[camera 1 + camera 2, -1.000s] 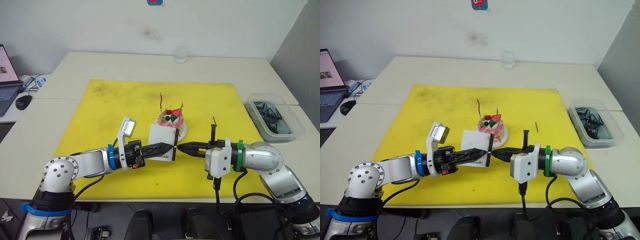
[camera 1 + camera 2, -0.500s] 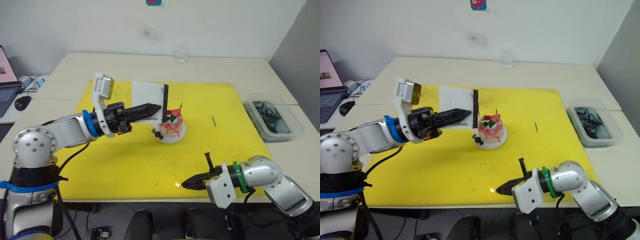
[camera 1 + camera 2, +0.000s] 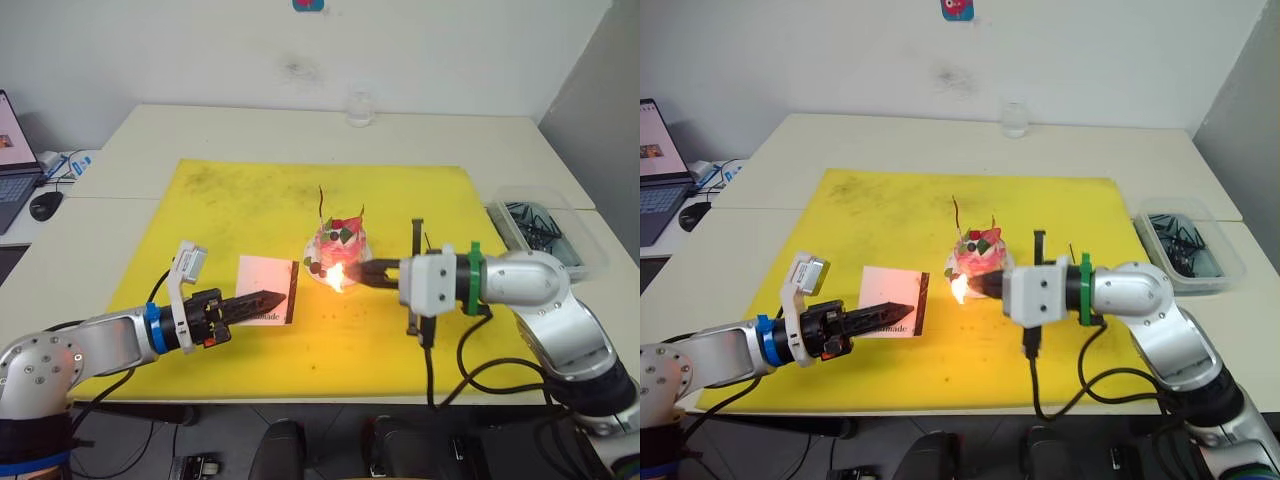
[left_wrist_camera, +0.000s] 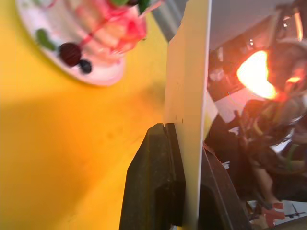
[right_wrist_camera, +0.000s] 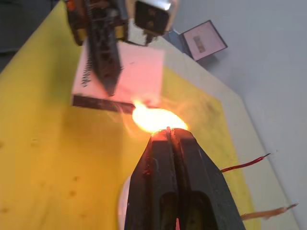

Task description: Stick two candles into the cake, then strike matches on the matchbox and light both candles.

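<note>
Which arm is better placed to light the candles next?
Right. The right gripper pinches a burning match beside the cake; the left gripper is clamped on the matchbox.

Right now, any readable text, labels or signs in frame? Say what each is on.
"...ade": tail of a black printed word on the white matchbox, partly covered by the left gripper; the rest cannot be read.
Laptop screen at the far left: too small to read.
Red-and-blue sticker on the wall: no legible text.
</note>
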